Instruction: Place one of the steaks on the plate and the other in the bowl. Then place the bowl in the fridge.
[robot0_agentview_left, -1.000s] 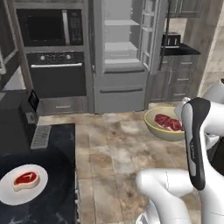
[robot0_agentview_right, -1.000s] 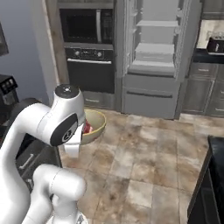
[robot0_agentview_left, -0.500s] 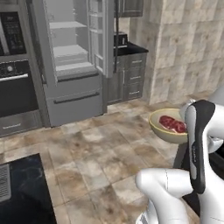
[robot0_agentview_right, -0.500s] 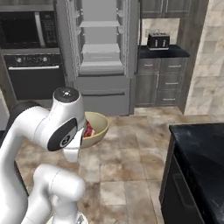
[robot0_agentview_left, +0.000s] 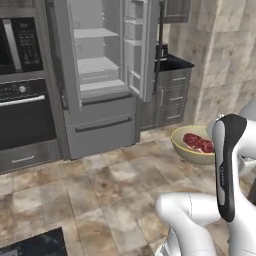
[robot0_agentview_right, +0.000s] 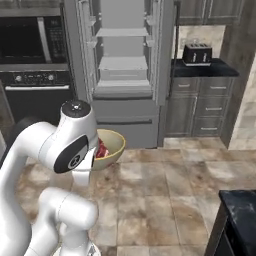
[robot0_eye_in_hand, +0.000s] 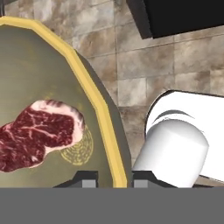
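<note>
Standing here: the gripper (robot0_eye_in_hand: 114, 177) is clamped on the rim of the bowl (robot0_eye_in_hand: 57, 105), held up over the floor facing the open fridge (robot0_agentview_left: 102, 75). A rigid bowl, but the loose steak (robot0_eye_in_hand: 37, 133) looks slidey, so keep it level.

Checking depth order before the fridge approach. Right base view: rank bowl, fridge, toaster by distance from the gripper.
1. bowl: rim clamped in the gripper, steak inside.
2. fridge: ahead, doors open.
3. toaster: farthest, on the back counter, right of the fridge.
</note>
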